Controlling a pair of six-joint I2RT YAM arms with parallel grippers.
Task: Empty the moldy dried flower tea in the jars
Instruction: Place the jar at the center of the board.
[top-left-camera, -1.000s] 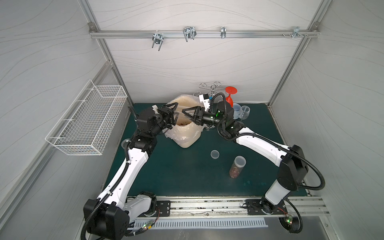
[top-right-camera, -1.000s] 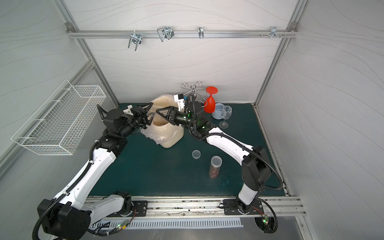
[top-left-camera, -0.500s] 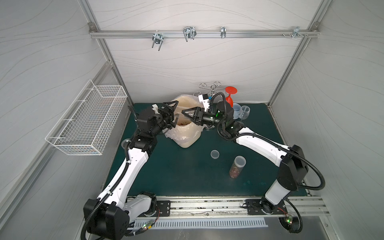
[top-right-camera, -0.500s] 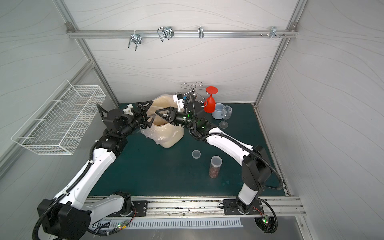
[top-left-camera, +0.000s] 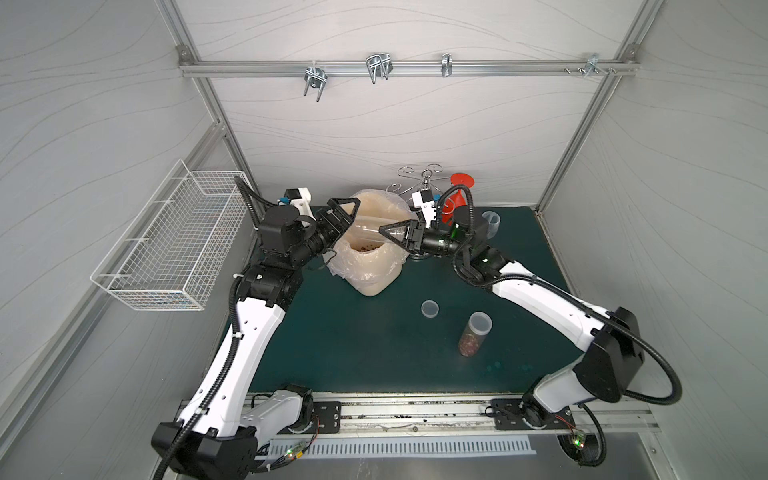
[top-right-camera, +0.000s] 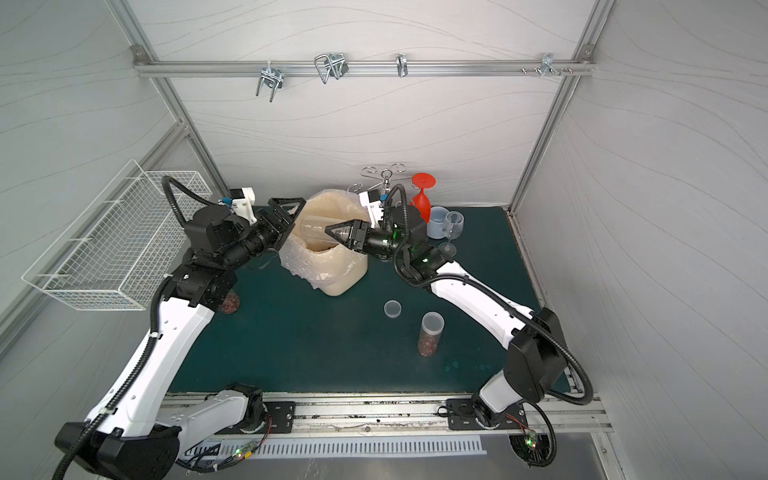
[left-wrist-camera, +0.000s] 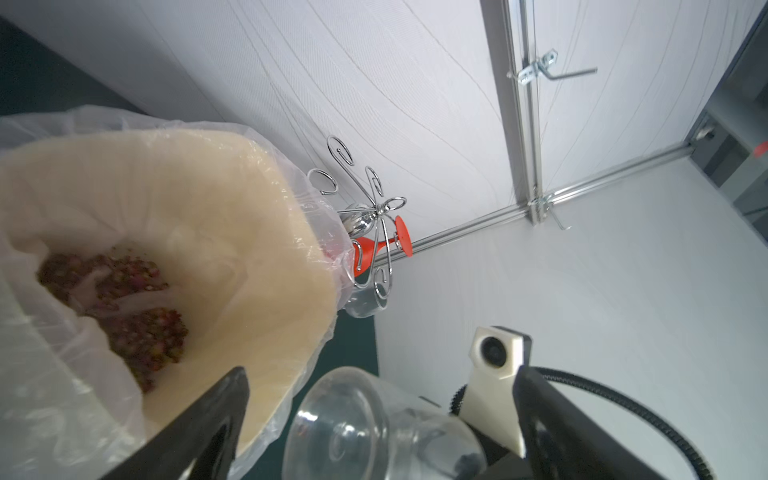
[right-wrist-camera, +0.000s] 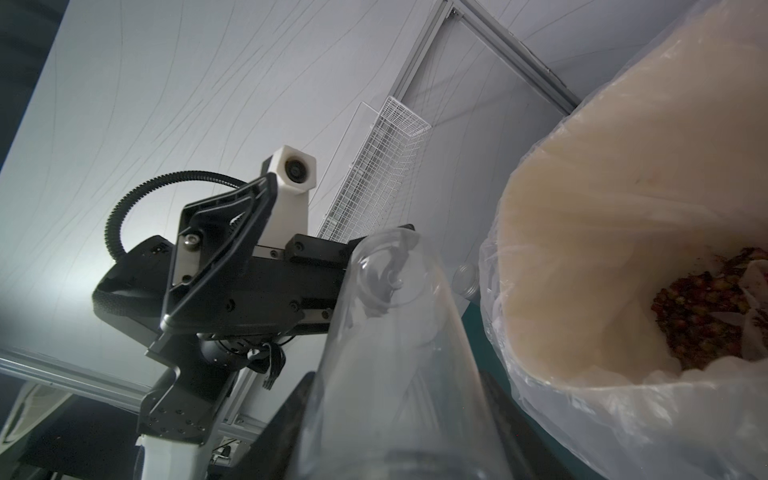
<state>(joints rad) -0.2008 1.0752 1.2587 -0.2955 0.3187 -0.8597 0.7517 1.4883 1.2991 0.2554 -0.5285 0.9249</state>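
A tall clear jar (top-left-camera: 370, 230) (top-right-camera: 316, 229), with nothing inside, lies level above the beige lined bin (top-left-camera: 376, 278). My right gripper (top-left-camera: 390, 235) (right-wrist-camera: 395, 436) is shut on the jar (right-wrist-camera: 395, 353) near its mouth end. My left gripper (top-left-camera: 343, 220) (left-wrist-camera: 378, 415) is open, its jaws spread wide on either side of the jar's closed end (left-wrist-camera: 365, 428) without touching it. Reddish-brown dried flower tea (left-wrist-camera: 141, 332) (right-wrist-camera: 702, 316) lies in the bin. A lidded jar (top-left-camera: 473, 336) (top-right-camera: 430, 336) with tea stands upright on the mat. Another short jar (top-right-camera: 230, 303) with tea shows partly behind my left arm.
A loose round lid (top-left-camera: 429, 309) lies on the green mat beside the upright jar. At the back right stand a metal rack (top-left-camera: 424, 178) with a red glass (top-left-camera: 457, 195), a pale blue mug (top-right-camera: 438, 222) and a clear wine glass (top-right-camera: 453, 226). A wire basket (top-left-camera: 174, 241) hangs on the left wall.
My left gripper's jaws have spread apart at the jar's closed end. The right gripper and the jar have moved a little to the right, still over the bin.
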